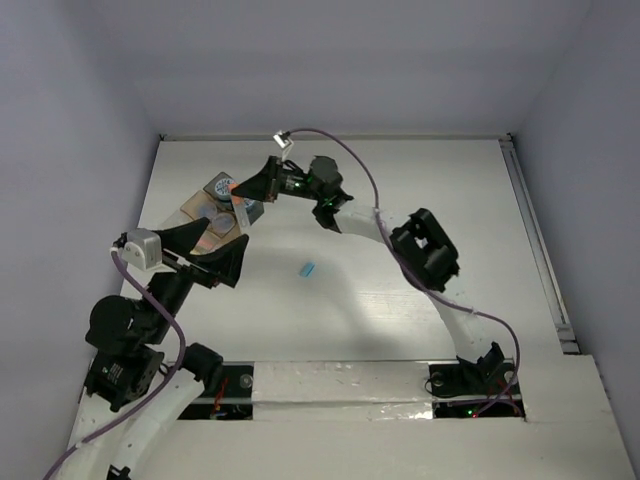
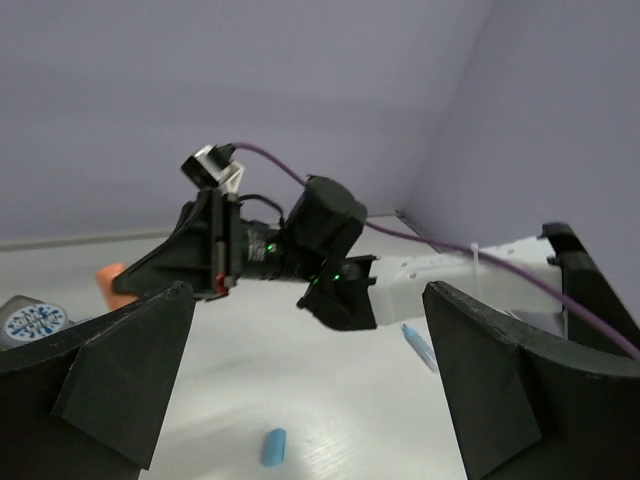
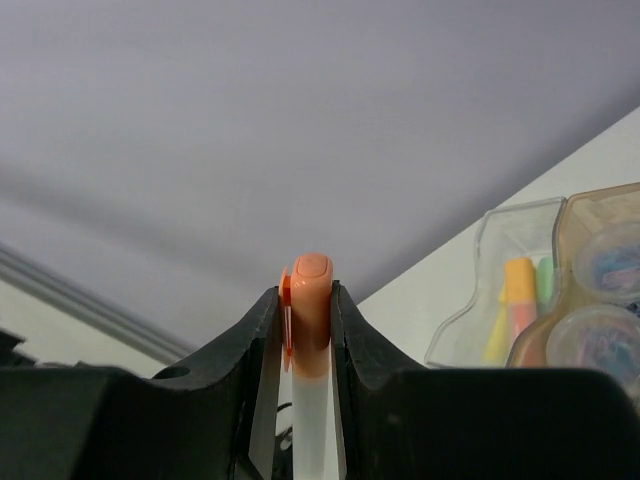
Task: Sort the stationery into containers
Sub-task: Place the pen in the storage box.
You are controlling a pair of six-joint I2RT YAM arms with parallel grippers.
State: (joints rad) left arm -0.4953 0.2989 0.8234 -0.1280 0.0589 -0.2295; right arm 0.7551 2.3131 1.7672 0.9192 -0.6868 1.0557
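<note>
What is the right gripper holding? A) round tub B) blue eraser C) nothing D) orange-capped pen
D: in the right wrist view the right gripper is shut on an orange-capped pen, while the blue piece lies loose on the table.

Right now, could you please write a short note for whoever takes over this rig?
Left end effector: open, holding nothing.
Right end effector: shut on an orange pen, near the clear tray.
Done: coloured pieces sit in the clear tray, round tubs in the tan tray.
Left: place the orange pen; a small blue piece and a blue pen lie loose on the table.
</note>
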